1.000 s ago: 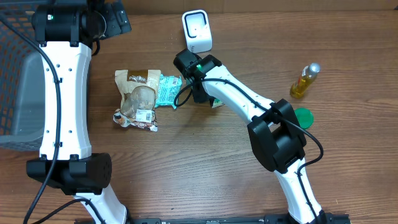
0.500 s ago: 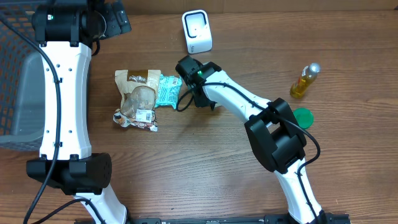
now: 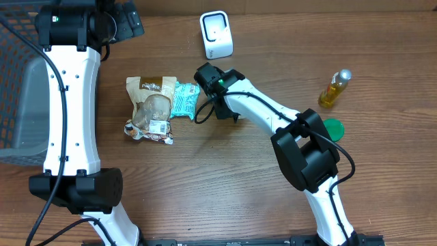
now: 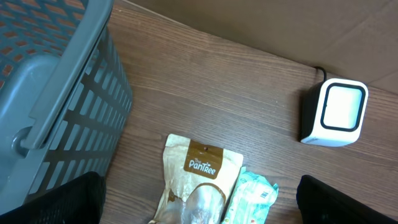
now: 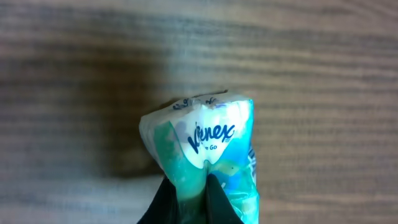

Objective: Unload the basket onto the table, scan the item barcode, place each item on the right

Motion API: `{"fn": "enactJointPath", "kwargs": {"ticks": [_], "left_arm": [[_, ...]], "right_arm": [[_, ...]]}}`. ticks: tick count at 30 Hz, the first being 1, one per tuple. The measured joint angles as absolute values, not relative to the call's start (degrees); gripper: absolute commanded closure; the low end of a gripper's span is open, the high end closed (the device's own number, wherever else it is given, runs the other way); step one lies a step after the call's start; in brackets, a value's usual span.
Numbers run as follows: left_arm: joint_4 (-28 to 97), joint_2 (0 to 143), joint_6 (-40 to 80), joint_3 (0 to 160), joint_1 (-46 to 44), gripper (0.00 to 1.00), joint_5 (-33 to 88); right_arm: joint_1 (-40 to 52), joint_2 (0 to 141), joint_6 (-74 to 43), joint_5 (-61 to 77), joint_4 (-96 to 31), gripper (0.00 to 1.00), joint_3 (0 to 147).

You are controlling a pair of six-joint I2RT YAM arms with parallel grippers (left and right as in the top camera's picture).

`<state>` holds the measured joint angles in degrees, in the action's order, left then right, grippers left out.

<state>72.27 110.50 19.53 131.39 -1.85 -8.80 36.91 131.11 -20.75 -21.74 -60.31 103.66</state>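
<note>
Overhead view: illumination is even and diffuse, focus is sharp throughout, and soft, short shadows fall on the table [image 3: 205,191]. Left wrist view: the scanner [image 4: 341,106] face is overexposed to plain white. Right wrist view: the wood grain is blurred. A broad dark shadow lies left of the tissue pack [image 5: 208,146], whose print reads clearly.

The right wrist view's bottom edge cuts off the tissue pack [image 5: 205,149] and most of the right tool [image 5: 191,191]; overhead, the arm [image 3: 259,109] hides that tool. The left wrist view crops the snack bag [image 4: 198,180].

L hand [image 4: 199,186] spread, R hand [image 5: 191,194] pinched
</note>
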Motion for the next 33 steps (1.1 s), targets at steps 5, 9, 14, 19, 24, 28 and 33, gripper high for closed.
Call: {"fn": "enactJointPath", "kwargs": {"ticks": [5,9,14,19,24,28,33], "left_arm": [[72.3,110.5,19.5,131.4,-1.8,0.0,-8.8],[72.2,110.5,19.5,131.4,-1.8,0.0,-8.8],[72.3,110.5,19.5,131.4,-1.8,0.0,-8.8],[72.3,110.5,19.5,131.4,-1.8,0.01,-8.8],[72.3,110.5,19.5,131.4,-1.8,0.01,-8.8],[72.3,110.5,19.5,131.4,-1.8,0.01,-8.8],[72.3,110.5,19.5,131.4,-1.8,0.01,-8.8]], "right_arm": [[35.9,131.6,-20.8,-19.4,-66.3,0.96,113.1],[34.2,131.5,-20.3,-14.9,-68.2,0.96,124.5],[31.3,130.7,-19.6,-5.2,-63.7,0.96,134.2],[27.8,130.0,-19.5,2.9,-55.0,0.96,135.1],[25.1,131.2,-20.9,6.0,-46.3,0.96,134.7],[23.4,135.3,-21.9,9.7,-39.5,0.96,134.7],[21.8,142.5,-23.5,17.7,-31.5,0.96,134.5]]}}
